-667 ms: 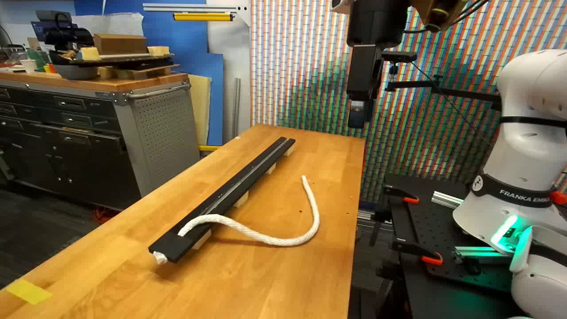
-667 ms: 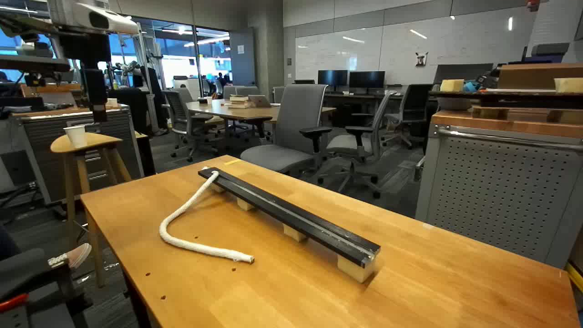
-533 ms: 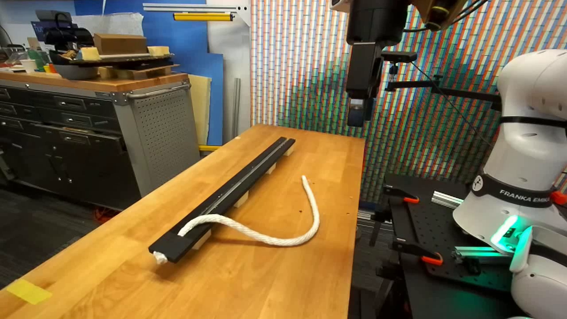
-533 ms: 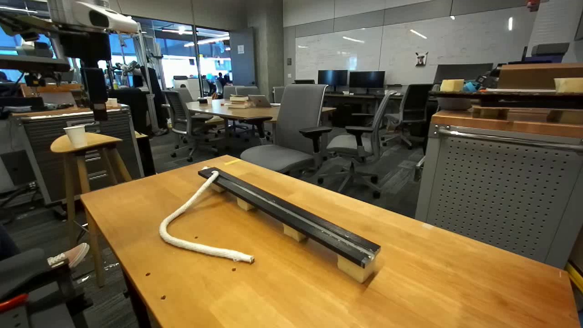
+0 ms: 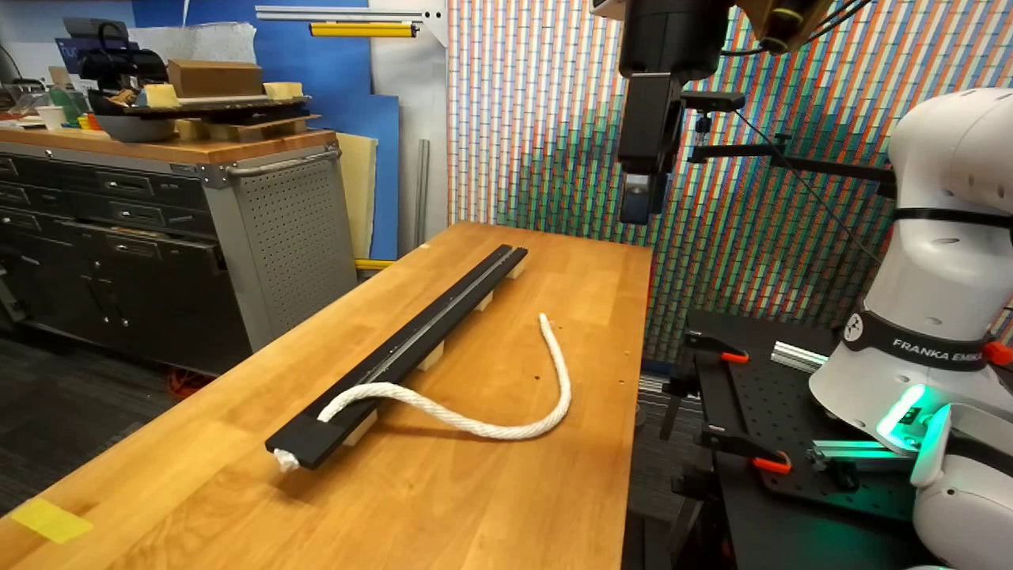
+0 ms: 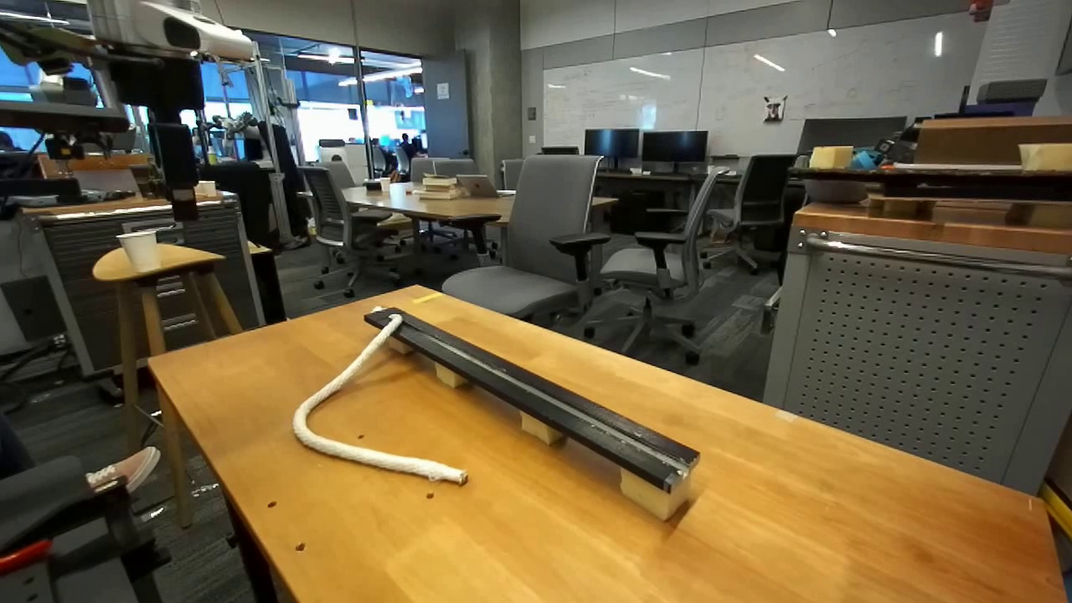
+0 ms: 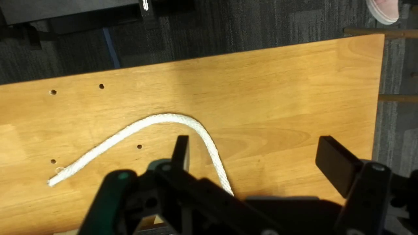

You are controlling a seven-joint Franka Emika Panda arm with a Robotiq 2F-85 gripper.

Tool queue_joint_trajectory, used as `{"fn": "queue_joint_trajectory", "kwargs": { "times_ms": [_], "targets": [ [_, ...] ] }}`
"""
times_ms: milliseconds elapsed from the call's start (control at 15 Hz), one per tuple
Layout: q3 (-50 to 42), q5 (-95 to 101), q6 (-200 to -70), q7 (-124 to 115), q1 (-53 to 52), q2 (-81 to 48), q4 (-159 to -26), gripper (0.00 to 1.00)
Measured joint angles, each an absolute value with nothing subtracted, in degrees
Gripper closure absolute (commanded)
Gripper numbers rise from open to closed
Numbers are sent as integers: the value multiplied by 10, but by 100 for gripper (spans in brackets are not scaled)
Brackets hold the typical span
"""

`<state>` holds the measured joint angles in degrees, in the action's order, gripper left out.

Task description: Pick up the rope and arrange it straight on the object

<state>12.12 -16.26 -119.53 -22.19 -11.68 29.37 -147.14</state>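
White rope (image 5: pixel 498 432) curves from black bar (image 5: pixel 398 347) onto wooden table (image 5: pixel 475 507)

There is one rope (image 5: pixel 506 432); one black bar (image 5: pixel 405 348); four blocks (image 6: pixel 655 496).

Rope (image 5: pixel 491 431) is white with a braided look, bar (image 5: pixel 405 348) is black with a greyish stripe running down it. Bench (image 5: pixel 514 507) is honey-brown wood grain plus a bit of yellow tape (image 5: pixel 51 520). Claw (image 7: pixel 258 159) looks mostly black, arm (image 5: pixel 950 150) is white with black bands. Backdrop (image 5: pixel 538 103) is super busy: vertical stripes, orange, blue, green and white.
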Motion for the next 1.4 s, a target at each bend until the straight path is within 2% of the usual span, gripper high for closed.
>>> {"fn": "queue_joint_trajectory", "kwargs": {
  "times_ms": [200,600,933,1400],
  "targets": [
    [124,-160,-1213,-231,-114,291,-1477,0],
    [144,-134,-1337,-304,-73,258,-1493,0],
    [164,-10,-1422,-405,-2,210,-1497,0],
    [162,161,-1428,-536,67,157,-1487,0]
  ]
}}
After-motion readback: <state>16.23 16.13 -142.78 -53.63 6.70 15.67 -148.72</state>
